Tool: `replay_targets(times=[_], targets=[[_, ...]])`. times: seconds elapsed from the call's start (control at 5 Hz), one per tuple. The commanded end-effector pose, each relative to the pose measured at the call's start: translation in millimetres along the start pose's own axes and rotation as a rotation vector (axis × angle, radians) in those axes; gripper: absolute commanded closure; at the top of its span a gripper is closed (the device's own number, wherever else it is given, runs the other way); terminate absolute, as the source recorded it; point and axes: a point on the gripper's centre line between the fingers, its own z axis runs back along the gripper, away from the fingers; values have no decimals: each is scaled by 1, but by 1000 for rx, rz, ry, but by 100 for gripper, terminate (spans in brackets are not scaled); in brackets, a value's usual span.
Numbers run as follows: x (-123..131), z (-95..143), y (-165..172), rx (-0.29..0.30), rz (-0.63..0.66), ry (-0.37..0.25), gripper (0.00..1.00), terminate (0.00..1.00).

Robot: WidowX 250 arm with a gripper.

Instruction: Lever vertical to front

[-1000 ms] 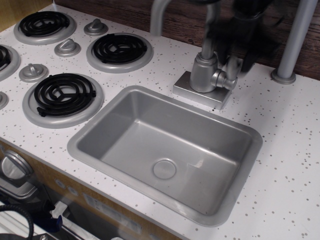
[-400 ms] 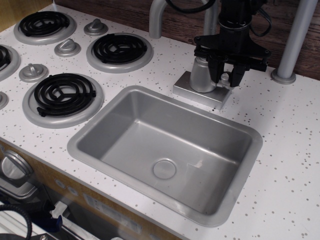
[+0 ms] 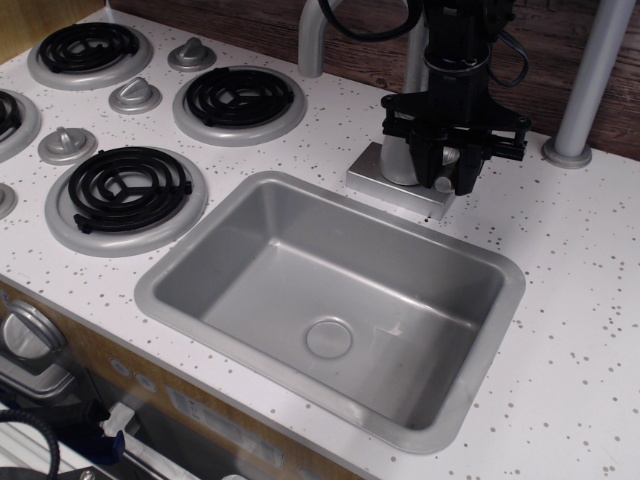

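Observation:
The faucet body stands on its square base behind the sink. The lever is a small silver-grey piece on the body's right side, mostly hidden by my gripper. My black gripper comes down from above. Its two fingers stand close on either side of the lever, with a clear band of silver showing between them, so the jaws are only partly closed. The curved spout rises at the back left.
The grey sink basin lies just in front of the faucet. Four black stove burners and round silver knobs are at the left. A grey pole stands at the back right. A wooden wall runs behind.
My gripper came in over the faucet, dropped a little lower onto the lever, and its fingers drew closer together around it.

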Motion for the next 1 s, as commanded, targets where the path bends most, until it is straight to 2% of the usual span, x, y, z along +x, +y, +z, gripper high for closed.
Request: replay_targets(times=[0.0,0.2,0.4,0.8], targets=[[7,12,-6,24,2,-67,100,0],[4,9,-6,28,15,-81,100,0],[2,13,-6,22,13,-83,0,0],[-4,59,-2,89,46,-55,0,0]])
